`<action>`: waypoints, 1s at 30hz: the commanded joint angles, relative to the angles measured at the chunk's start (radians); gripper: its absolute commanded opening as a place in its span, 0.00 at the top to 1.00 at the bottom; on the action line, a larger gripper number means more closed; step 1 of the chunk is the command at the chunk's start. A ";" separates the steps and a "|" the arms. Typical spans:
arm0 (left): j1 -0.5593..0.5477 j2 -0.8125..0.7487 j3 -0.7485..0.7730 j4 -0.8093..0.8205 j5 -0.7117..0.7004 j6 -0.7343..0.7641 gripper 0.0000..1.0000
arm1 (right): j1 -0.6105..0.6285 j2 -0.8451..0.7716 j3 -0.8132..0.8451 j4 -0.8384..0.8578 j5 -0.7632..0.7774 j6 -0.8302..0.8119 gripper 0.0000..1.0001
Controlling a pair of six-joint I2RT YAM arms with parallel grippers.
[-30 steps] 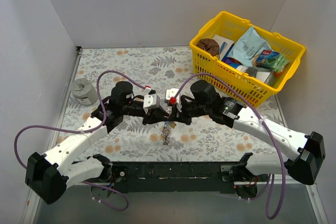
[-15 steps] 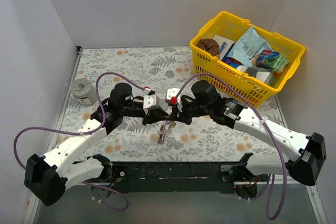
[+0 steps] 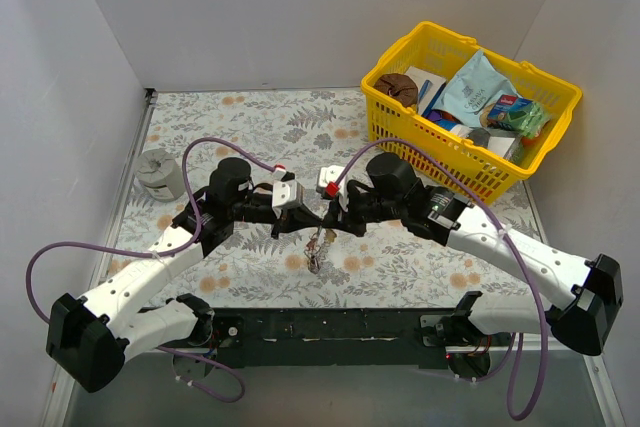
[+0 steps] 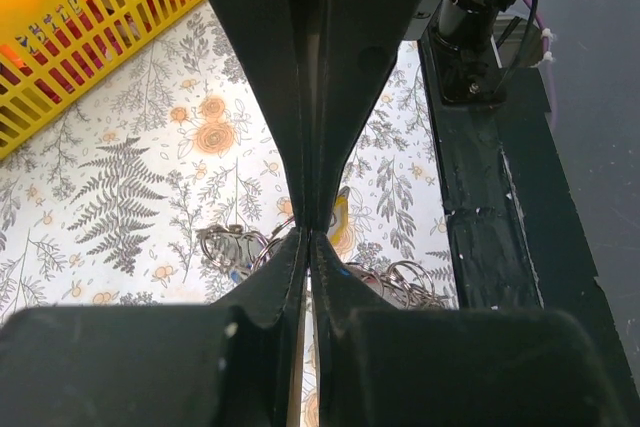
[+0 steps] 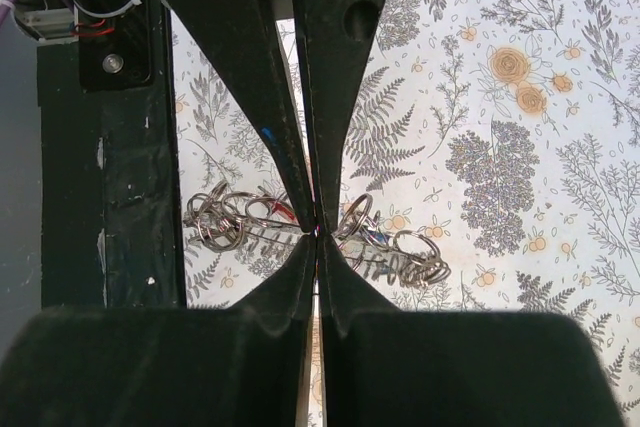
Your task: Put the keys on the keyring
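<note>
Although the keys (image 3: 317,250) are bunched with the wire loops into one tangle, nothing shows whether any key is actually threaded onto the keyring (image 5: 405,257). I would judge the threading as in hand rather than finished. Only flecks of colour give the keys away: a yellow patch just beside the left fingertips, and red and blue specks close to the right ones.

The left gripper (image 4: 308,234) has its jaws pressed together with no gap. The right gripper (image 5: 315,233) is likewise pressed tight. Each pair of tips meets right at the tangle, but whether a strand of wire is nipped between them I cannot tell.

Seen from the right wrist, the bundle lies just beyond the fingertips. It spreads to both sides of them, so its long axis runs crosswise to the fingers. From above, the two grippers meet tip to tip. The bundle trails away from that meeting point toward the arms' bases, leaning slightly to the left. Whether its lower end rests on the flowered tabletop (image 3: 250,127) or hangs just clear of it is hard to say.
</note>
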 commanded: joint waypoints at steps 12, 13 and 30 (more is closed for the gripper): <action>-0.001 -0.180 -0.242 0.577 -0.084 -0.354 1.00 | -0.016 -0.213 -0.105 0.230 0.159 0.111 0.44; -0.001 -0.186 -0.257 0.611 -0.092 -0.386 1.00 | -0.016 -0.222 -0.110 0.231 0.157 0.111 0.42; -0.003 -0.235 -0.396 1.068 -0.136 -0.496 1.00 | -0.035 -0.153 -0.024 0.173 0.068 0.171 0.35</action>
